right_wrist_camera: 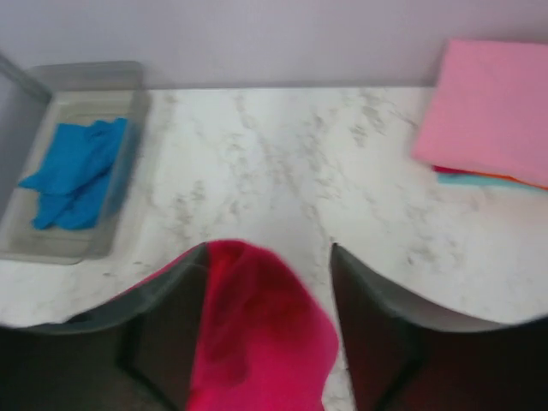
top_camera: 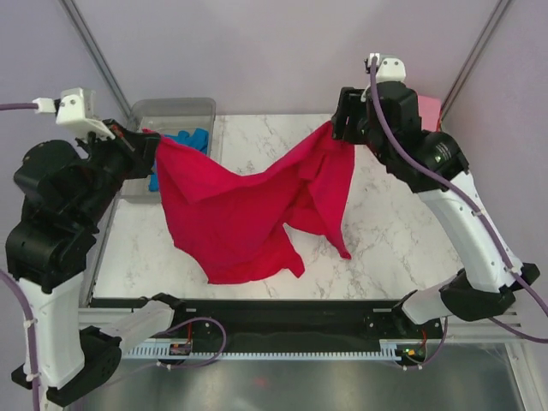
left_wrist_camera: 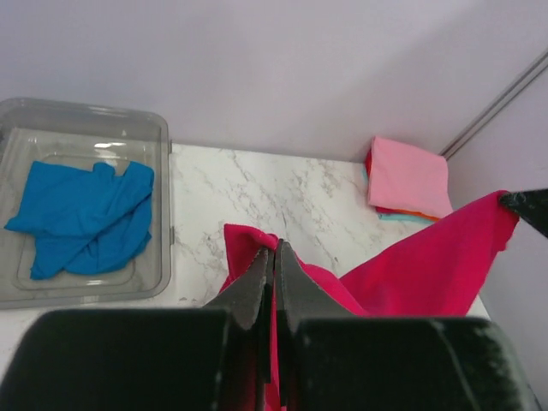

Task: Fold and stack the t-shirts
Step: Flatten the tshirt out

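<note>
Red shirt (top_camera: 248, 205) held up in the air between both arms, stretched across the middle of the table (top_camera: 394, 231). Its top edge sags between the two grips; the lower folds hang down toward the near edge of the marble. Whether the hem touches the surface cannot be told.

Left gripper (top_camera: 150, 141): high at the left, just beside the tub (top_camera: 171, 111). Wrist view shows the fingers (left_wrist_camera: 257, 287) pressed together with a fold of red cloth pinched between them.

Right gripper (top_camera: 342, 128): high at the far right, letting go of the other upper corner. In its own wrist view the fingers (right_wrist_camera: 184, 317) stand somewhat apart, and a thick bunch of red cloth fills the gap. The shirt hangs from this grip, but the fingers are opening and letting the bunch go. The left wrist view shows the dark tip of this gripper at the pulled-out corner.

Blue shirt (left_wrist_camera: 86, 214): crumpled, unfolded, lying inside the clear tub at the far left corner.

Pink shirt (right_wrist_camera: 492, 107): folded flat in the far right corner, well apart from the tub. It tops a small stack; thin orange and teal edges show beneath it, with a sliver of red at one side.

Marble between tub and stack is bare in both wrist views.
</note>
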Available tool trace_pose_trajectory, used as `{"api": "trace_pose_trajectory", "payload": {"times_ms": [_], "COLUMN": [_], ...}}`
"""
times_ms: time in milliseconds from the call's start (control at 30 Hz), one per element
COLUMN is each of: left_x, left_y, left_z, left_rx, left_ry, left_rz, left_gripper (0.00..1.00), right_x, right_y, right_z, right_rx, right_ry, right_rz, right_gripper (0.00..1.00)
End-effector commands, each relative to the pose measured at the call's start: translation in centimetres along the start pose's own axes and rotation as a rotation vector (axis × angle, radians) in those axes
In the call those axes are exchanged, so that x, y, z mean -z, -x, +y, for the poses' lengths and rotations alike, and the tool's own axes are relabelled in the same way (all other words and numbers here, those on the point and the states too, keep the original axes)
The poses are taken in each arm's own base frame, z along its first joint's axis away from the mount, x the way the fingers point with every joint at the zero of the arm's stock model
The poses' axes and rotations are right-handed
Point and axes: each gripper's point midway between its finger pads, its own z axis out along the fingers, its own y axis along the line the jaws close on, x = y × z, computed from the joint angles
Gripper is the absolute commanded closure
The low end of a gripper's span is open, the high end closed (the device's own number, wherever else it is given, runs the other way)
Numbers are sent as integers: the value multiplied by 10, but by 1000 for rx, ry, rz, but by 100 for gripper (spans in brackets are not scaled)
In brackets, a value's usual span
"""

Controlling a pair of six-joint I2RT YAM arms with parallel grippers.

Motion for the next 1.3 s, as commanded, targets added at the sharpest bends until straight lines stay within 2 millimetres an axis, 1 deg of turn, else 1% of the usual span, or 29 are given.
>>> {"api": "trace_pose_trajectory", "payload": {"times_ms": [0,33,67,100,133,167,200,233,267,300,333,367,400,433,467,500,533,567,600,667,700,733,833,867,933,967,1033,1100,1267], "left_x": [-30,-34,-41,-40,-44,-43,-40,-37,-36,-32,-26,-23,-24,-19,-20,-22,-23,-25,-27,-29,-30,-32,-33,-31,-30,-30,-29,-30,-30], "left_y": [-49,-62,-93,-108,-145,-163,-181,-221,-238,-252,-283,-295,-299,-315,-316,-313,-315,-316,-316,-323,-324,-326,-328,-325,-321,-320,-321,-321,-323], "left_z": [20,21,27,30,39,41,45,58,63,68,80,85,85,89,83,81,87,90,91,91,90,90,93,91,91,90,89,88,86], "left_rx": [-86,-81,-74,-69,-72,-60,-58,-69,-74,-76,-88,-97,-96,-74,-61,-53,-57,-53,-54,-47,-43,-38,-26,-24,-24,-24,-19,-19,-21], "left_ry": [88,91,105,105,123,118,119,145,147,155,178,185,175,183,146,137,174,196,202,194,188,181,182,171,171,167,155,149,137], "left_rz": [183,219,303,338,432,478,517,616,653,676,750,772,755,782,775,754,750,747,745,755,746,729,693,678,658,648,650,651,659], "left_gripper": [98,98,98,98,98,98,98,98,98,98,98,98,98,98,98,98,98,98,98,98,98,98,98,98,98,98,98,98,98], "right_x": [-50,-60,-69,-73,-73,-69,-65,-61,-52,-47,-42,-31,-27,-18,-16,-13,-11,-9,-10,-18,-22,-31,-49,-53,-63,-67,-77,-83,-93], "right_y": [-78,-93,-130,-139,-150,-166,-175,-182,-196,-204,-211,-226,-234,-250,-258,-267,-274,-290,-299,-316,-321,-325,-333,-334,-340,-341,-344,-344,-353], "right_z": [-74,-84,-101,-93,-88,-87,-80,-79,-78,-75,-70,-57,-51,-34,-25,-16,-9,6,11,21,22,25,26,25,23,23,20,20,12], "right_rx": [172,155,157,122,88,52,16,-30,-45,-52,-63,-34,-27,-8,-4,7,24,46,63,114,136,156,207,224,251,261,279,284,294], "right_ry": [-242,-253,-287,-235,-201,-163,-114,-104,-82,-70,-68,-36,-27,7,25,38,41,61,64,53,44,26,-19,-34,-73,-82,-114,-130,-170], "right_rz": [321,363,456,453,455,432,434,427,431,437,440,458,468,496,506,520,523,548,562,594,600,607,608,604,612,607,600,593,614], "right_gripper": [31,21,20,20,20,20,20,21,22,25,25,25,27,28,30,32,32,32,32,34,35,36,41,43,43,42,43,43,44]}}
